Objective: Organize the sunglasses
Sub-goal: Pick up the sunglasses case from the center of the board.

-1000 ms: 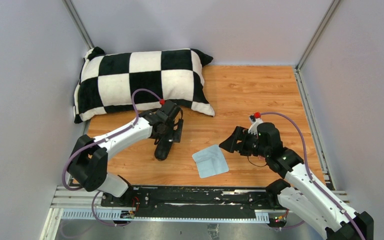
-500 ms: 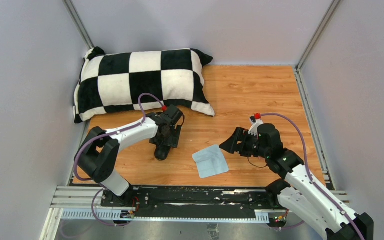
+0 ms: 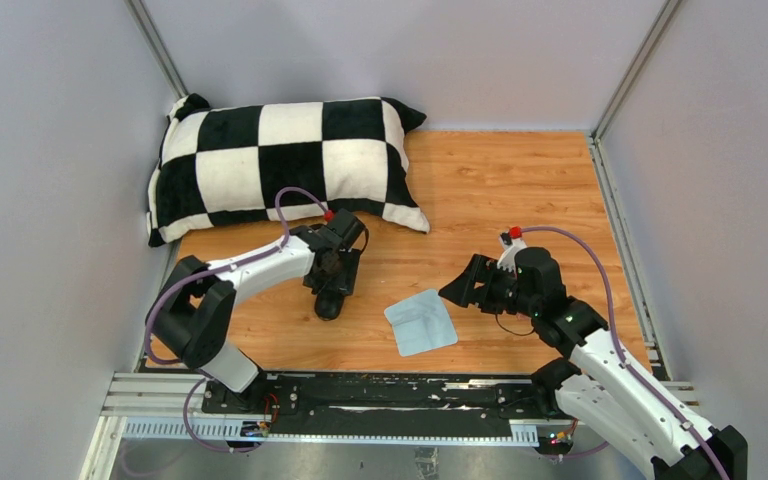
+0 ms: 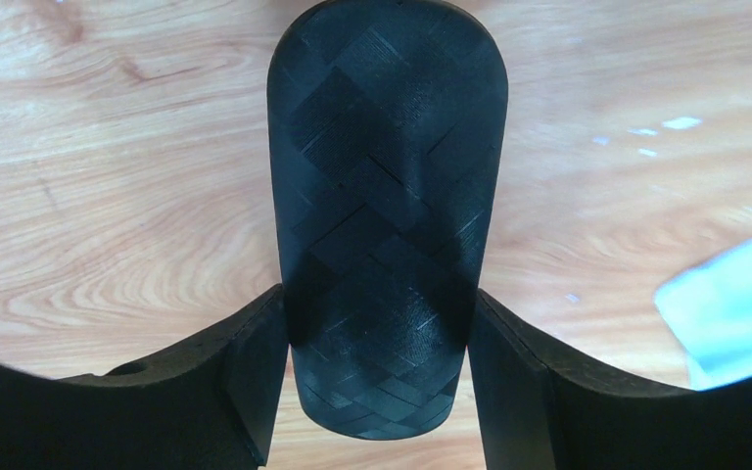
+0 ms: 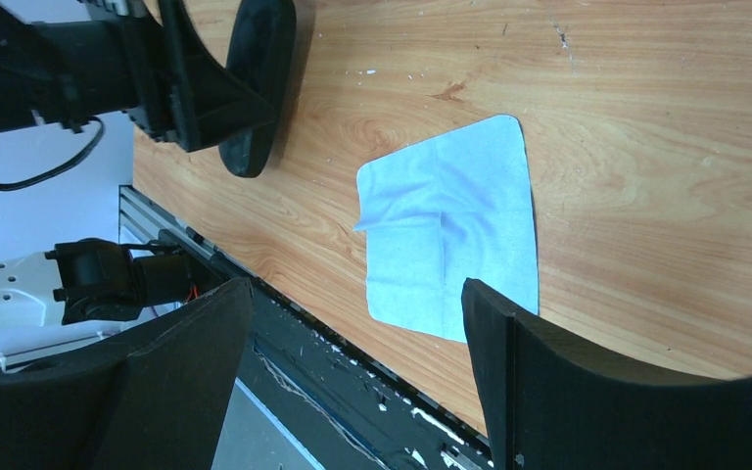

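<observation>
Left jaws pinch the closed black case (image 4: pixel 382 196) by its sides; the sunglasses show in no view, so they're probably already inside. Right jaws hang wide and empty by the blue cloth (image 5: pixel 450 230), loose on the worktop (image 3: pixel 500 190), likely the leftover step.

Robotics lab cell — grey panel walls (image 3: pixel 50 200), aluminium rails (image 3: pixel 380 432)

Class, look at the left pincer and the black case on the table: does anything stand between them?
Nothing visible does. The left pincer straddles the closed case, close against both its sides. No sunglasses show in any view, so whether they lie inside the case cannot be told.
</observation>
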Controlling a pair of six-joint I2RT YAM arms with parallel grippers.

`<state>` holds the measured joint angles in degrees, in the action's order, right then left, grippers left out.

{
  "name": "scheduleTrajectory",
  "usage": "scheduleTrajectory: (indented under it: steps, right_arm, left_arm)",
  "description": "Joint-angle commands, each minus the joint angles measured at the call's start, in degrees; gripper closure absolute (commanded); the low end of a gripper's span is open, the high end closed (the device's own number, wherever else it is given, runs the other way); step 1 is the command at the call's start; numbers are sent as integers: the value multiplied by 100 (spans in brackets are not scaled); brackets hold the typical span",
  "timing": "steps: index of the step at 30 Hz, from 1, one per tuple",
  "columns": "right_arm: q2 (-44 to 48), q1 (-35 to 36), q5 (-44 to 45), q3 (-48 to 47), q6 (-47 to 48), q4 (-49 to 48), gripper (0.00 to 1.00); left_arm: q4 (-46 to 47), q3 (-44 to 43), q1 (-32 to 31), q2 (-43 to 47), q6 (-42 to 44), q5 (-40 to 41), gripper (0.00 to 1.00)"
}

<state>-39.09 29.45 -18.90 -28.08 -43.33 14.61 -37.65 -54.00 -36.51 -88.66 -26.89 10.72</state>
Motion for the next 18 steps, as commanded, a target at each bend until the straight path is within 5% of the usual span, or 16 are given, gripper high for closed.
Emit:
scheduleTrajectory:
  steps: [1, 7, 18]
  right_arm:
    - [-163, -114, -305, -129, 174, -84, 16]
    - [-917, -806, -1739, -413, 190, -1288, 16]
    - [-3043, -1161, -3062, -308, -1459, -5298, 9]
  left_arm:
    - [455, -45, 3, 875, 143, -962, 46]
    - [1080, -109, 94, 1467, -45, -2290, 57]
    - [3332, 151, 109, 767, -1359, -3517, 81]
